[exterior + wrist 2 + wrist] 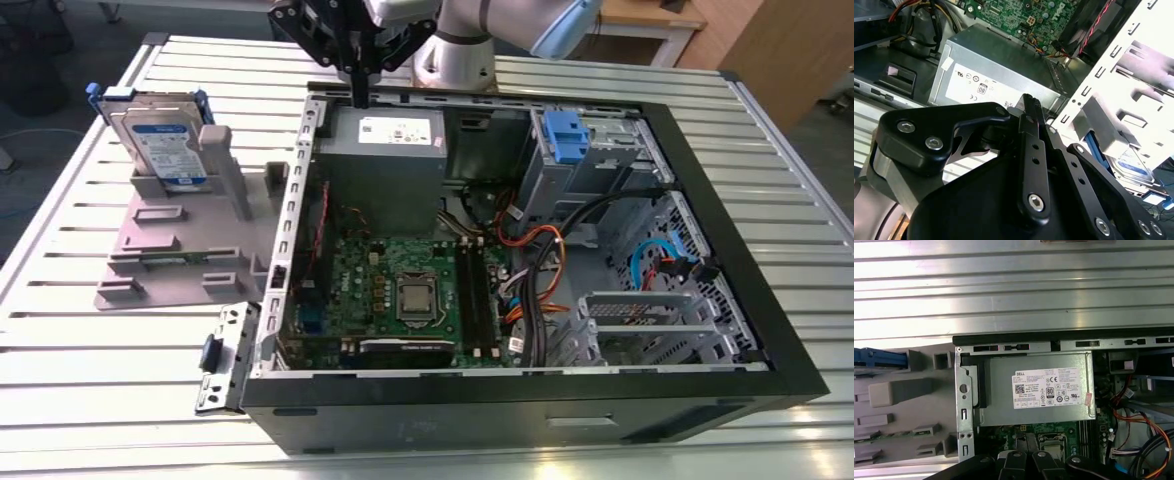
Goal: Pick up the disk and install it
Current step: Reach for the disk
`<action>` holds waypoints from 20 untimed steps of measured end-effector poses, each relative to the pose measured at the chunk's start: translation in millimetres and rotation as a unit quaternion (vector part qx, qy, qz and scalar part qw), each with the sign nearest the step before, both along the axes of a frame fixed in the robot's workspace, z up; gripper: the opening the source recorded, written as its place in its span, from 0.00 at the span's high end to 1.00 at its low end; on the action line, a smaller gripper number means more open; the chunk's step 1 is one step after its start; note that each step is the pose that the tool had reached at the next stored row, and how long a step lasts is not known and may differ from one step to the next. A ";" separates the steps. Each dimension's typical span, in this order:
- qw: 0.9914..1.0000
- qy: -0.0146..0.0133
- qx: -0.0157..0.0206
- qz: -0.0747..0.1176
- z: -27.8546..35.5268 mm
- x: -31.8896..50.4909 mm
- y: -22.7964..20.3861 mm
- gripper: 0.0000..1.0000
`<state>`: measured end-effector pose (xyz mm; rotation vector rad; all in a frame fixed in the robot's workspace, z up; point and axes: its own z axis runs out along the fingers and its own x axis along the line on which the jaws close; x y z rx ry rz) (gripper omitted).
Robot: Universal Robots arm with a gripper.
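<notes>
The disk (160, 150), a silver drive with a white-and-blue label in a blue bracket, stands on edge in the grey stand (180, 240) at the exterior view's left, outside the computer case (534, 400). In the second wrist view the disk (1134, 167) shows past the case wall, and the first wrist view catches the blue edge of the disk (879, 359). My gripper (360, 95) hangs over the case's far rim, above the power supply (387, 150), well apart from the disk. The fingers (1030, 107) are shut with nothing between them.
The open case holds a motherboard (400, 290), cable bundles (534, 270), a blue bracket (567, 135) in the far bay and a metal drive cage (641, 320). It lies on a ribbed metal table (107, 370). A detached metal strip (220, 360) lies beside the case.
</notes>
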<state>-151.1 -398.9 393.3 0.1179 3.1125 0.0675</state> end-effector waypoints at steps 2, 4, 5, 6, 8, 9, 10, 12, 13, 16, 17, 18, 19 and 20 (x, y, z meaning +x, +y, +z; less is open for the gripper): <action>1.000 0.000 0.000 0.000 -0.1 -0.2 0.0 0.90; 1.000 0.000 0.000 0.000 0.0 -0.6 0.0 0.90; 1.000 0.000 0.000 0.000 -0.1 -1.0 0.0 0.90; 1.000 0.000 0.000 0.000 -0.1 -1.4 0.0 0.90; 1.000 0.000 0.000 0.000 0.0 -2.1 0.0 0.90; 1.000 0.000 0.000 0.000 -0.1 -2.6 0.0 0.90; 1.000 0.000 0.000 0.000 -0.1 -3.2 0.0 0.90; 1.000 0.000 0.000 0.000 -0.1 -3.8 0.0 0.90; 1.000 0.000 0.000 0.000 -0.1 -4.1 0.0 0.90; 1.000 0.000 0.000 0.000 0.0 -4.7 0.0 0.90; 1.000 0.000 0.000 0.000 0.0 -4.9 0.0 0.90; 1.000 0.000 0.000 0.000 0.0 -5.2 0.0 0.90; 1.000 0.000 0.000 0.000 0.0 -5.3 0.0 0.90; 1.000 0.000 0.000 0.000 -0.1 -5.5 0.0 0.90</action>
